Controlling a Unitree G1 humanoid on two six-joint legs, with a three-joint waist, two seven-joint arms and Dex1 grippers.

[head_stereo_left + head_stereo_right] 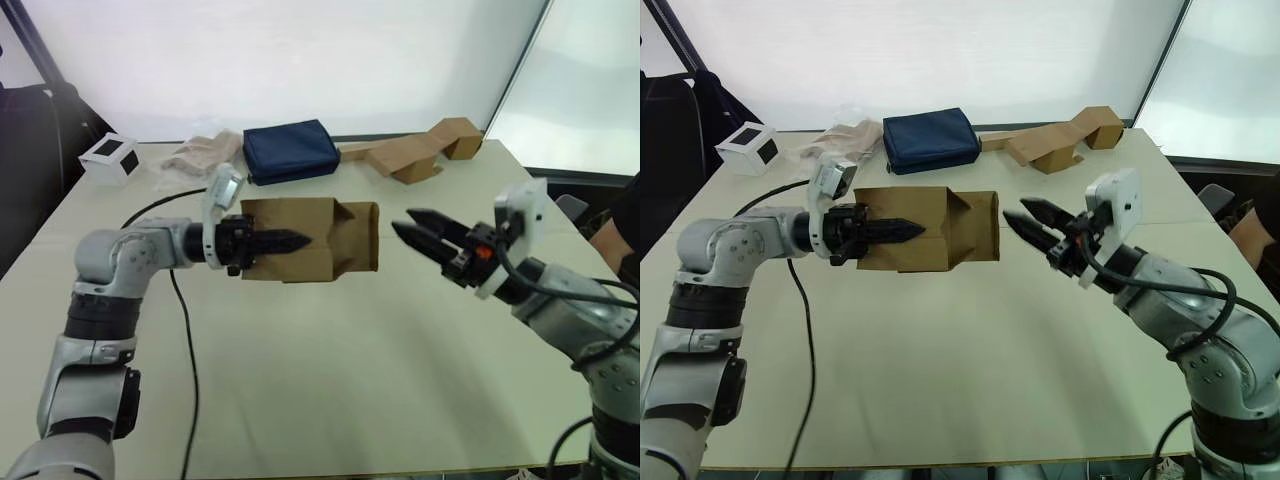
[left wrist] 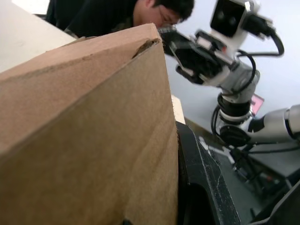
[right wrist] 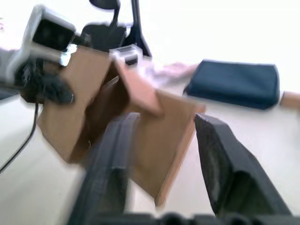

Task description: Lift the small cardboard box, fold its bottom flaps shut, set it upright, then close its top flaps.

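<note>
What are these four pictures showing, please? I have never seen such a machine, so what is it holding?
It is a humanoid robot with two arms. Two pictures come from its head, looking down over a table; two come from cameras on its wrists. The left tool is shut on the small cardboard box, held above the table. The right tool is open, close beside the box's flaps but apart. At the back lie a navy pouch, a cardboard strip and a white cube; a black cable runs to the front edge. A person shows in the left wrist view.

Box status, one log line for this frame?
box: held off table by left gripper, shut on wall | right gripper: open, near its flaps, not touching | flaps: not folded shut
</note>
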